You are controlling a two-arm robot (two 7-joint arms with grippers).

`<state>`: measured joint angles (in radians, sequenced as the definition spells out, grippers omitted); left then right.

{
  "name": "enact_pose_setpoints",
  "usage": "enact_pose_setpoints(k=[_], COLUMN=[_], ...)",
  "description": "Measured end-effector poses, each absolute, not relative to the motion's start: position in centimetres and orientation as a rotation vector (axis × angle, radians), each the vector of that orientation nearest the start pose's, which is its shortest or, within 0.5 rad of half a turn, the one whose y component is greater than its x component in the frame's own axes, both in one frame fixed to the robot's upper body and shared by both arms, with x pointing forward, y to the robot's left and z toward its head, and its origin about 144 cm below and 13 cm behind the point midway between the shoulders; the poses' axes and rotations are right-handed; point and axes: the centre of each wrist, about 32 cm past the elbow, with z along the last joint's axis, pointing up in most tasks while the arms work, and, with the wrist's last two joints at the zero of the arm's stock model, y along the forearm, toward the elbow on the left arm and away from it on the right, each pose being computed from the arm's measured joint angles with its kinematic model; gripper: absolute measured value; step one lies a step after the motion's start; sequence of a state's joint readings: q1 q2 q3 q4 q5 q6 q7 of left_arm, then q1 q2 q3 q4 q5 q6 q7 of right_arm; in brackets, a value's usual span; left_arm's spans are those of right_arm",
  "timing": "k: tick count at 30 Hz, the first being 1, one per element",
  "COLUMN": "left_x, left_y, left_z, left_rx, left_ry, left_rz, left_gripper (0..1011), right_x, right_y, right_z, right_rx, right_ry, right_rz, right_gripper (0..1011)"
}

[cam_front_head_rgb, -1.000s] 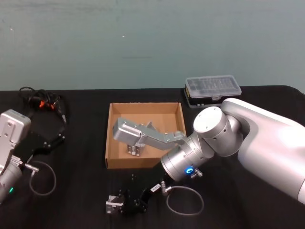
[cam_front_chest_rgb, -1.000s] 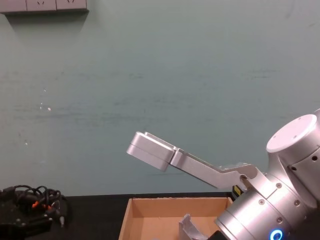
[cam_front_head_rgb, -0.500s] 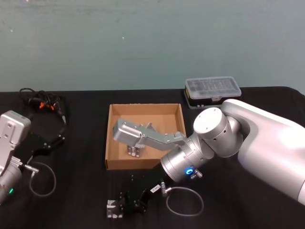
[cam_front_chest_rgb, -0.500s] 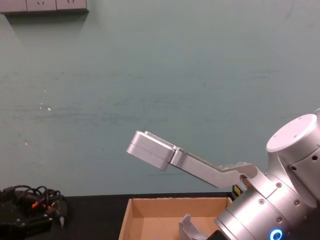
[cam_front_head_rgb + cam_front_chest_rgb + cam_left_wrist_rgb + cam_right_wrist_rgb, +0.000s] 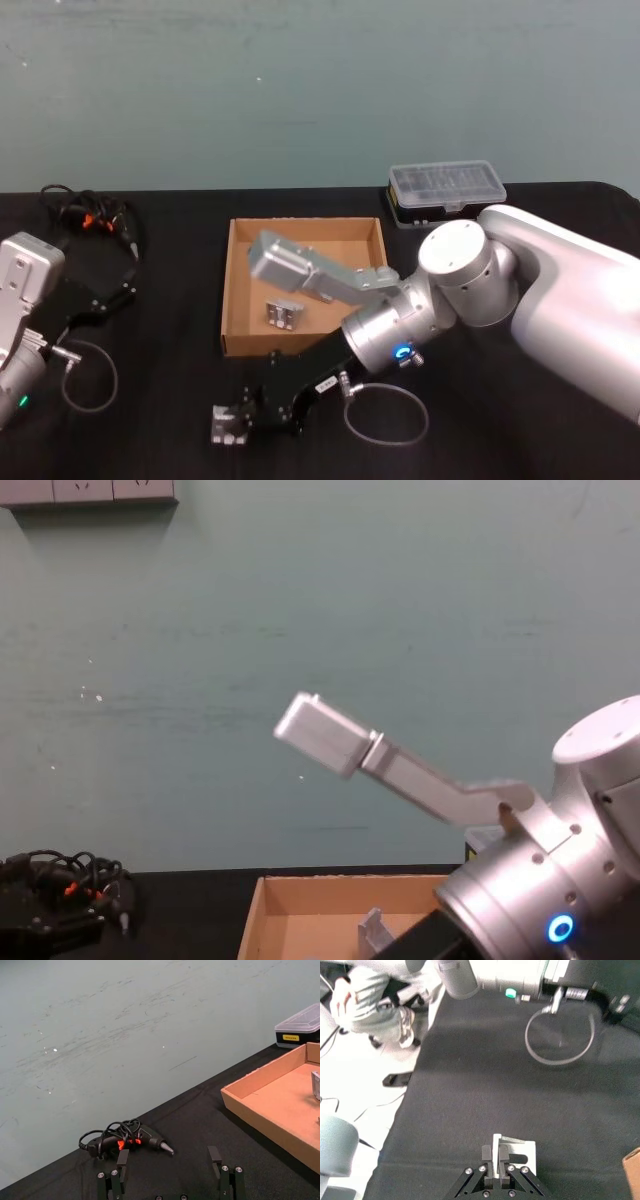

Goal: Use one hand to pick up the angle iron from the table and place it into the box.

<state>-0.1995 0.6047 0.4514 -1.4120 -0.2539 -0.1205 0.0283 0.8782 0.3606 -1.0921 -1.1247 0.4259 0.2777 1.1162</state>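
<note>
Grey angle iron [image 5: 228,424], low and left of centre above the black surface [image 5: 150,420], now sat clamped in the right claw [image 5: 497,1155], which had shifted left and closed, leaving only the carry to the box [image 5: 236,272].

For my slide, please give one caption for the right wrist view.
Right gripper shut on the angle iron held above the black table.

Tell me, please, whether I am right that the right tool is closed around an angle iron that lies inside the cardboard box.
Not quite. The angle iron that the right tool is closed around is held above the black table, in front of the cardboard box, not inside it. The head view shows this, and the right wrist view shows the grip up close.
</note>
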Motion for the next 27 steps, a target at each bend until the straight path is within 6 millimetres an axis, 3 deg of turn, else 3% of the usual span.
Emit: enact_pose_setpoints(k=[12,20,27], left_x=[48.9,48.9,48.9], left_y=[31.0,31.0,31.0], left_z=[114.0,114.0,114.0], left_rx=[0.304,0.304,0.304], left_ry=[-0.285,-0.285,-0.285], left_rz=[1.248,1.248,1.248], left_gripper=[1000,1000,1000], right_x=[60.7,61.0,60.8], right_y=[-16.4,-19.5,-22.3], right_z=[124.9,127.2,127.4], right_rx=[-0.464,-0.392,-0.412], right_ry=[0.034,0.01,0.065], right_rz=[0.023,-0.106,-0.209], right_gripper=[79,79,79])
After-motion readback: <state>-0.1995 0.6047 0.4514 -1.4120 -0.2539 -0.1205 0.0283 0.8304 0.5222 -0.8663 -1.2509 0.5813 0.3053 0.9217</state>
